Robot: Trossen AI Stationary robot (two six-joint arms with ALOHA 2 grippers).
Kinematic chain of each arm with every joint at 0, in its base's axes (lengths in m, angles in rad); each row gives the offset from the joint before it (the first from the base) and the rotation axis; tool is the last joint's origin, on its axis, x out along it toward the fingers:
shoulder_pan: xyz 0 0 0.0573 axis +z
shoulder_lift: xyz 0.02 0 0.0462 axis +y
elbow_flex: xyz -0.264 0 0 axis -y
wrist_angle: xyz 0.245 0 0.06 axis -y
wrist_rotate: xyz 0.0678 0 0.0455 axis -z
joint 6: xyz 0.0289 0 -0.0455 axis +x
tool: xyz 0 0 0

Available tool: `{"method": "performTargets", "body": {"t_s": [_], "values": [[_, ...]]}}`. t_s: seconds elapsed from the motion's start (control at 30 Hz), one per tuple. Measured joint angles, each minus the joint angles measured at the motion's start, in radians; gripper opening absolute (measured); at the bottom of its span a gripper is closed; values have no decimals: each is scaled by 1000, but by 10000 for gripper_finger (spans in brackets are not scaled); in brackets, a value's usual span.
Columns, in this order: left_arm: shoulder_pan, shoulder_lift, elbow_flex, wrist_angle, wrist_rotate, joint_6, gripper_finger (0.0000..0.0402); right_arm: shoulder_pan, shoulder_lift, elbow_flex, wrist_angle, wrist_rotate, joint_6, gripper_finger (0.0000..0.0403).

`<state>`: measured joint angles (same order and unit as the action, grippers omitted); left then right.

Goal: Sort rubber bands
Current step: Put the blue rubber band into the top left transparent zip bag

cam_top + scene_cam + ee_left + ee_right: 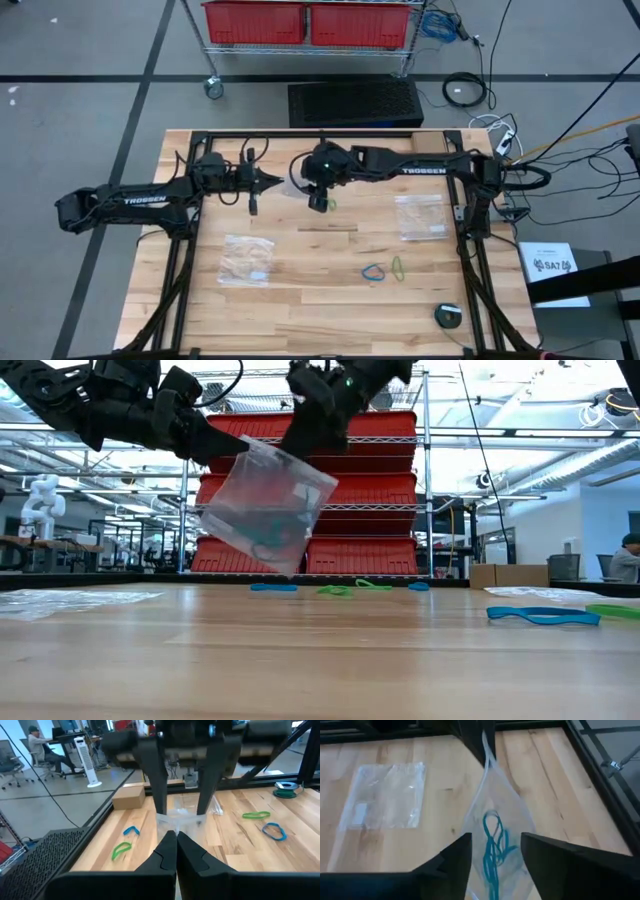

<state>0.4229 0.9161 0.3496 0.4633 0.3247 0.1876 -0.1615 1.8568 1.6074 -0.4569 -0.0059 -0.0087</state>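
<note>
Up above the table's far middle, the left gripper has its fingers pressed together on one corner of a clear bag, which hangs tilted in the air with teal rubber bands inside. The right gripper sits at the bag's other side, fingers spread to either side of it. On the table, a blue band and a green band lie just beside each other toward the near right. Two more clear bags lie flat, one near the left, one by the right edge. A tape roll sits in the near right corner.
</note>
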Motion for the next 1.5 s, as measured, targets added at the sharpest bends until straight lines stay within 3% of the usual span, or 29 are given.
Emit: {"method": "performTargets", "body": {"t_s": [0.23,0.33,0.47,0.6,0.7,0.97,1.2,1.3,1.5], "values": [[0,0,0,-1,0,0,0,13,0,128,-109,4,-42,179],[0,0,0,-1,0,1,0,13,0,183,-246,4,-68,167],[0,0,0,-4,0,0,0,13,0,214,-454,9,-140,114],[0,0,0,-33,-25,6,0,13,-2,175,-613,6,-169,23],[0,-7,0,-67,-64,26,0,13,-14,67,-657,-3,-150,9],[-48,-11,2,-132,-59,51,0,39,-149,-366,-326,-145,-14,1],[-155,-11,16,-312,-26,31,0,106,-249,-560,-104,-154,129,0],[-196,-11,19,-367,-124,29,0,132,-267,-587,-49,-151,162,0],[-196,-11,64,-510,-557,-20,0,159,-284,-591,-30,-118,165,0]]}}
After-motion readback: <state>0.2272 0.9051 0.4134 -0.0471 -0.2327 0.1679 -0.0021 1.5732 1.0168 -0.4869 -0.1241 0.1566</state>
